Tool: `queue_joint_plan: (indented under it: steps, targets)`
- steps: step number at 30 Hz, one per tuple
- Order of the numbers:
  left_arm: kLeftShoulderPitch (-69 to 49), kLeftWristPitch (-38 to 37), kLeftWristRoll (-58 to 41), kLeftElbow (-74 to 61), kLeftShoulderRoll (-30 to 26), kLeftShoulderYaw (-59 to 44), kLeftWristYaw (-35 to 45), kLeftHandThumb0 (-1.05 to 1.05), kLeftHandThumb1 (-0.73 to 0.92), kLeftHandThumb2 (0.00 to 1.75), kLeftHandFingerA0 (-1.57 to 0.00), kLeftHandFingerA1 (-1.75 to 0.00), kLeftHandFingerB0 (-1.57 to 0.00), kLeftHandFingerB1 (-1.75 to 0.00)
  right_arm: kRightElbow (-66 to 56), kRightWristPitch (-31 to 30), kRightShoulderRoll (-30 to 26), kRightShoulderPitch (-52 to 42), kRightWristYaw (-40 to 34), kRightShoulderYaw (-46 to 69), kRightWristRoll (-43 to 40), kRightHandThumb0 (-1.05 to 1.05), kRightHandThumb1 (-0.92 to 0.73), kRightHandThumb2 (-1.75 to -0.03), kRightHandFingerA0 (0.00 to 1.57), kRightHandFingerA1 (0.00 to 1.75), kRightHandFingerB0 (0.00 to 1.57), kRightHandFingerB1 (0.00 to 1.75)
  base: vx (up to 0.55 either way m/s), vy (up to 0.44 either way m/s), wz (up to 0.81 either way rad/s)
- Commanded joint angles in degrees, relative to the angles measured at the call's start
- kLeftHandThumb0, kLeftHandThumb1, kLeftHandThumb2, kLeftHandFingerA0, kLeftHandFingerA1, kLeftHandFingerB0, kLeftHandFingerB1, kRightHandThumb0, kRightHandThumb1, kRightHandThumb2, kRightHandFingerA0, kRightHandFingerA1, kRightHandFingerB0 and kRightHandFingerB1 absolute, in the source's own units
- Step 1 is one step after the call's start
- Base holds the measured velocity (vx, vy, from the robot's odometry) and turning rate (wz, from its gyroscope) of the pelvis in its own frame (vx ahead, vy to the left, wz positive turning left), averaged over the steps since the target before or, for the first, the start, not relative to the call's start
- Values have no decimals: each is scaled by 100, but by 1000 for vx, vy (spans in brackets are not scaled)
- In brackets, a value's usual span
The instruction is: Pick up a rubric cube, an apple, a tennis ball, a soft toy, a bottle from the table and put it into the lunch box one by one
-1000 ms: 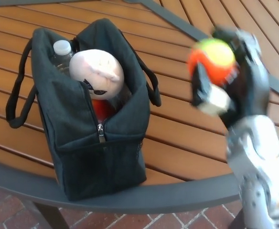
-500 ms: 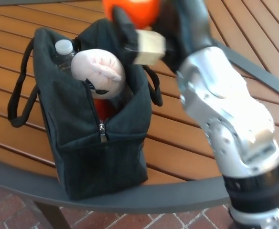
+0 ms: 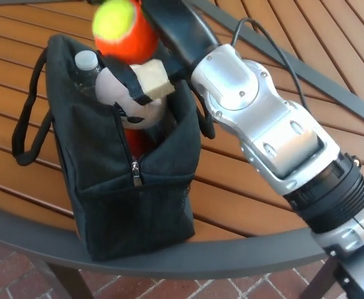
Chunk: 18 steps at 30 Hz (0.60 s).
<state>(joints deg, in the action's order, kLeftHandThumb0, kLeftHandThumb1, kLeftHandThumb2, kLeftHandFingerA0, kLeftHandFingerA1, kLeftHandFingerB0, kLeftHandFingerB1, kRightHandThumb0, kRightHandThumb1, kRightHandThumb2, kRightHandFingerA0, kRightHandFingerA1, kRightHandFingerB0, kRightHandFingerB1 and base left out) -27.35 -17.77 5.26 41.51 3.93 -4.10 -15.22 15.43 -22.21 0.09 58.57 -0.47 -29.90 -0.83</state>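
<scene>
right robot hand [image 3: 146,47] gripping ball [image 3: 123,28], above open bag [image 3: 129,187] | soft toy [image 3: 123,96], bottle [image 3: 86,62] directly below | risk: ball bounces off toy, rolls onto tabletop [image 3: 244,187]

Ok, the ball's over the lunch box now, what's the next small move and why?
Probably lower the tennis ball a little and release. The right robot hand holds it above the open lunch box, where the soft toy and bottle already fill much of the opening.
</scene>
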Motion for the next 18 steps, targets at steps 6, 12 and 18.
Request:
queue_joint_plan:
  steps: [6,12,18]
  targets:
    - [108,-68,-241,-39,91,-153,101,7,49,112,-103,-120,-89,-101,185,1431,-953,-479,870,-735,1097,-12,-53,-108,89,175,77,144,0,0,0]
    - [149,71,-193,-135,81,-129,68,7,50,112,-104,-120,-92,-102,-125,1604,-1151,-1085,994,-906,1295,-16,-51,-118,91,175,73,175,0,0,0]
    - [219,-31,-224,19,76,-150,88,5,49,116,-103,-122,-92,-104,-764,1321,-1003,-1406,1183,-1054,1580,-21,-57,-98,89,175,69,161,0,0,0]
